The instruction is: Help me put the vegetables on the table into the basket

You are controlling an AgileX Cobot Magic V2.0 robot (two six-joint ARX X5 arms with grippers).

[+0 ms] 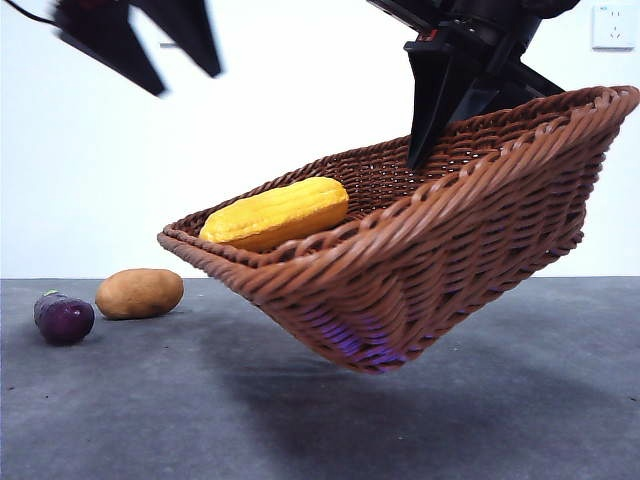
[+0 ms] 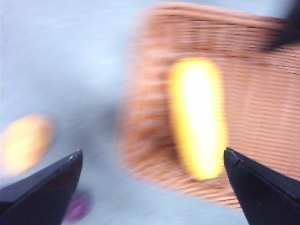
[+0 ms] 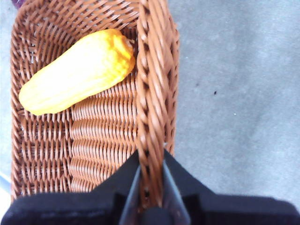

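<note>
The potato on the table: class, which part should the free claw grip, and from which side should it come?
Grip the potato across its narrow middle, coming straight down from above. It lies flat on the table, long axis level, with the eggplant close beside one end, so a side approach looks crowded. The open left claw seems free; the right claw holds the basket rim.

Dark grey matte table [image 1: 480, 420]: oval tan-brown potato [image 1: 139, 293] and small round dark purple eggplant [image 1: 64, 318] lying near left edge, just beside each other.
</note>
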